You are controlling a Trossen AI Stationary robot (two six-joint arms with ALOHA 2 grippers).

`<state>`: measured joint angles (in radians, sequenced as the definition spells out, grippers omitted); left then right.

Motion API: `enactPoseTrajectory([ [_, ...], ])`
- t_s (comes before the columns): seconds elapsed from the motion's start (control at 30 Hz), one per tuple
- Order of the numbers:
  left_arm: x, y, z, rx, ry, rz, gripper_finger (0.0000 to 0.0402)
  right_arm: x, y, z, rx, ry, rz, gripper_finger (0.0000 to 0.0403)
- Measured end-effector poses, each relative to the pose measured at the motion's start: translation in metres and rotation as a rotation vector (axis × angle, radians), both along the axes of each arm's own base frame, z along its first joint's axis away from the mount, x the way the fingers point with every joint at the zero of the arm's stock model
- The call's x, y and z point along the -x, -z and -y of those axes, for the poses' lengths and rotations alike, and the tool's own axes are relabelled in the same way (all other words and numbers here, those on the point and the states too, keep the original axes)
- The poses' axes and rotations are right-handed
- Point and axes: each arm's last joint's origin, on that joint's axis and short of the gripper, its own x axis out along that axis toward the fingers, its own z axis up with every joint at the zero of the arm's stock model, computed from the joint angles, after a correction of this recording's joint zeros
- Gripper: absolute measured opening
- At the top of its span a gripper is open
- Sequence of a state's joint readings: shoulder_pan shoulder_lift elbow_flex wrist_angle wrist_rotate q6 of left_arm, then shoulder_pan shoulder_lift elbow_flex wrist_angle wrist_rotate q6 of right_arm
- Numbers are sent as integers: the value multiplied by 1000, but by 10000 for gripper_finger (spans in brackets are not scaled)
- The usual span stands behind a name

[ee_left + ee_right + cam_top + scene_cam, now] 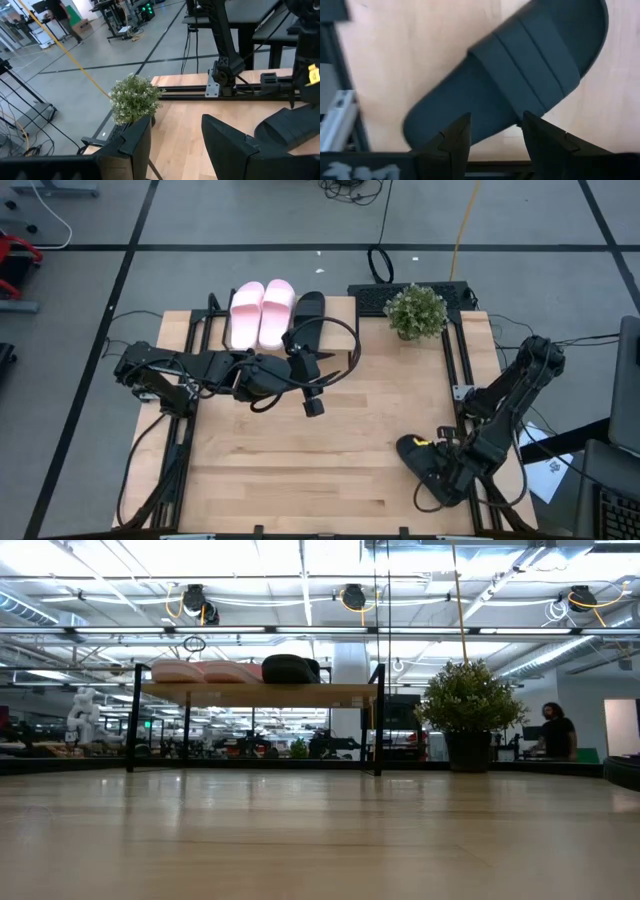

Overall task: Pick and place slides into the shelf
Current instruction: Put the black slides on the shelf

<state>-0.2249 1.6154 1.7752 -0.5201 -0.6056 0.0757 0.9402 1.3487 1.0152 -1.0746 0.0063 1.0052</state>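
Two pale pink slides [261, 312] and one black slide [309, 308] lie side by side on the shelf's top board [340, 315] at the table's far edge; the low view shows the pink slides [205, 671] and the black slide [290, 668] on that board [260, 693]. Another black slide [520, 70] lies sole down on the table near its right front corner [410, 452]. My right gripper [492, 131] points down over this slide's side edge, open. My left gripper [175, 145] hangs open above the table's middle [312, 398], pointing toward the right edge, with nothing between its fingers.
A potted plant [416, 310] stands at the far edge, right of the shelf. Black rails [455, 350] run along the table's left and right sides. The broad middle and near part of the tabletop [300, 470] is bare wood.
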Motion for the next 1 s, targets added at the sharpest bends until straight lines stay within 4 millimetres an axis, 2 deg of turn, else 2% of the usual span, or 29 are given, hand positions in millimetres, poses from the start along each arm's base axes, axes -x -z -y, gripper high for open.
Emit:
enactPoseTrajectory([
  [0.57, 0, 0, 0, 9, -3, 7, 175, -8, 32, -10, 187, -85, -48, 164],
  [1.0, 0, 0, 0, 24, -7, 13, 175, -10, 35, -7, 304, -91, 1, 164],
])
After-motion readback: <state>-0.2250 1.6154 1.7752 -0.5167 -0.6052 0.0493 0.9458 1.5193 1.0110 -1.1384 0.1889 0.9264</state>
